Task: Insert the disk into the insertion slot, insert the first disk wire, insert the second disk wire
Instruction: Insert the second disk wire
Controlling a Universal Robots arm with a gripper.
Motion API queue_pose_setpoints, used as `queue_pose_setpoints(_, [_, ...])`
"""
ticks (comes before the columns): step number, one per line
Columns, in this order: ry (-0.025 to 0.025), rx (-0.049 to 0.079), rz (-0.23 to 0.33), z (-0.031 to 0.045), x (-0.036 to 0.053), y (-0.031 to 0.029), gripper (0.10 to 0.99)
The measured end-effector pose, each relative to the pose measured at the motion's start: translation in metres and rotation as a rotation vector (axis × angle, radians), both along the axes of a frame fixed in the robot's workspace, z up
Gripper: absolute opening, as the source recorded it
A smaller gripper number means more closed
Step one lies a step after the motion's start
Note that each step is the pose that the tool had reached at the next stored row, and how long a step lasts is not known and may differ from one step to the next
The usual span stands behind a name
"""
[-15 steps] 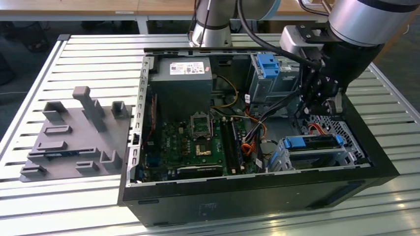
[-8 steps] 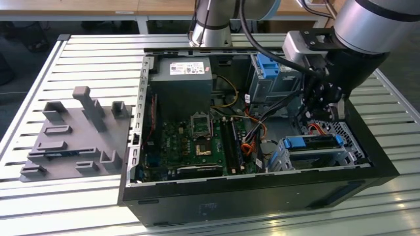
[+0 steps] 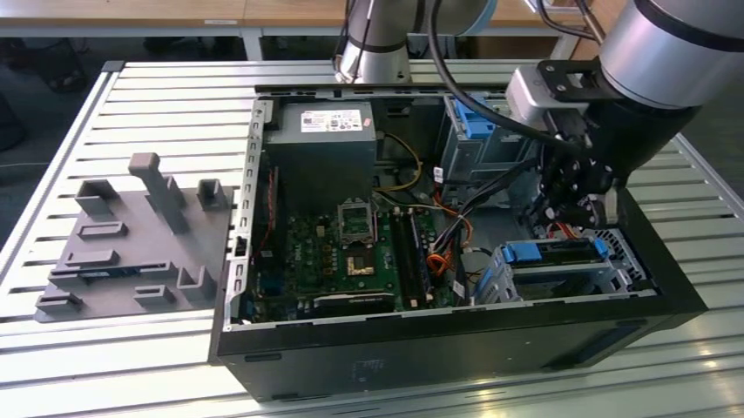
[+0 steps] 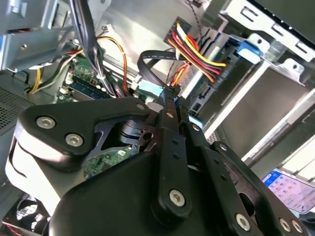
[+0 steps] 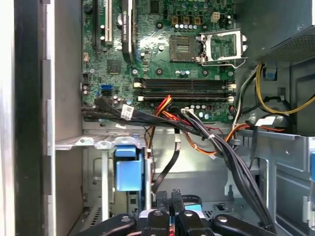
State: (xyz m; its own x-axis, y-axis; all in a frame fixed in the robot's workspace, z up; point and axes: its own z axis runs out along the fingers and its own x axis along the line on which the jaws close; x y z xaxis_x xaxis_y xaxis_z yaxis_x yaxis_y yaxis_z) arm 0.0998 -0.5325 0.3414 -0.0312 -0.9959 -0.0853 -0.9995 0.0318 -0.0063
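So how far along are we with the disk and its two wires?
The disk already sits in the insertion slot. The tool is at the disk's end, pinching a flat black wire's connector. The multicoloured wire's connector looks plugged in nearby, though I can't confirm it's seated.

The silver-and-black jointed robot arm point(image 3: 663, 52) is reaching downward, its black metal two-finger gripper point(image 4: 172, 101) pointing down with jaws closed together, pinching a small connector.
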Motion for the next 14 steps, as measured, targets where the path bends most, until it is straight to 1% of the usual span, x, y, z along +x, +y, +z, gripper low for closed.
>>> queue_pose_setpoints(4, [0.0002,0.0,0.0,-0.0004,0.0,-0.0074,0.149])
queue_pose_setpoints(7, [0.0004,0.0,0.0,-0.0007,0.0004,-0.0112,0.149])
queue_pose_setpoints(12, [0.0026,0.0,0.0,-0.0013,0.0066,-0.0127,0.149])
queue_pose_setpoints(14, [0.0027,0.0,0.0,-0.0015,0.0069,-0.0133,0.149])
